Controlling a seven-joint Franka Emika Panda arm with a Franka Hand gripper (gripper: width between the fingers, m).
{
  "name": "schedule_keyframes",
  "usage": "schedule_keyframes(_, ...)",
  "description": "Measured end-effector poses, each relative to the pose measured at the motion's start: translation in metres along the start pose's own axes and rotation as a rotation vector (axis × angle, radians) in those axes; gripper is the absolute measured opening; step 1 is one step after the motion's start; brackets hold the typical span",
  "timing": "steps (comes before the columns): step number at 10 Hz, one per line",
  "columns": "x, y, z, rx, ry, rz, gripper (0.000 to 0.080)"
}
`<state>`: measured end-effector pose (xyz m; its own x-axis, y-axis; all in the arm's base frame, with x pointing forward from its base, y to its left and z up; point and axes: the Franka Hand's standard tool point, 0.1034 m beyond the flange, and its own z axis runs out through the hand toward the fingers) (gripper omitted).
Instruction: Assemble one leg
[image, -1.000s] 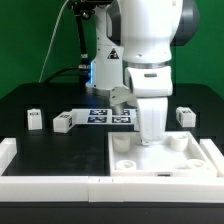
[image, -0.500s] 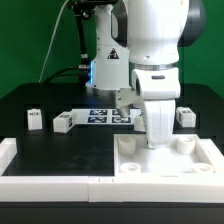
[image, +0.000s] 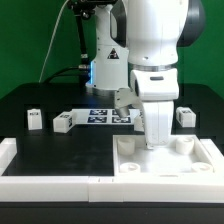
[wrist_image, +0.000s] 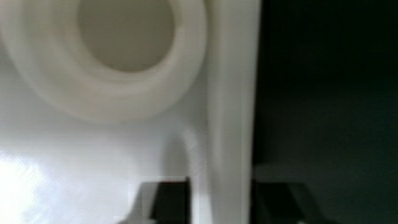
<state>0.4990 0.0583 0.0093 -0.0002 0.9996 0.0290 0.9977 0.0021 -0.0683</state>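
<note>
4 legs sit loose on the black table (image: 60, 150). Leg 1 (image: 35, 119) and leg 2 (image: 63, 122) are at the exterior view's left, leg 2 just beside the marker board (image: 105, 115), and leg 3 (image: 184, 115) and leg 4 are at the right, behind the white panel (image: 165, 168). The gripper (image: 157, 146) is low over the panel among its corner sockets, and the wrist view shows 1 round socket (wrist_image: 128, 40) close up near the panel's edge. Jaw state: slightly open.

Robotics lab: green backdrop (image: 30, 40), marker board (image: 100, 115).
</note>
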Motion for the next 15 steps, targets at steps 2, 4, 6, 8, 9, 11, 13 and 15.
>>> schedule_keyframes(2,0.0,0.0,0.0,0.0,0.0,0.0,0.0318)
schedule_keyframes(4,-0.001,0.0,0.0,0.0,0.0,0.001,0.0601)
schedule_keyframes(6,-0.001,0.0,0.0,0.0,0.0,0.001,0.064)
schedule_keyframes(8,-0.001,0.0,0.0,0.0,0.0,0.001,0.0647)
schedule_keyframes(9,-0.001,0.0,-0.001,-0.001,-0.001,0.002,0.0649)
schedule_keyframes(11,0.006,-0.015,-0.02,-0.014,-0.011,0.093,0.0649)
schedule_keyframes(13,0.013,-0.038,-0.04,-0.019,-0.026,0.165,0.0649)
schedule_keyframes(15,0.013,-0.044,-0.044,-0.022,-0.028,0.2,0.0649)
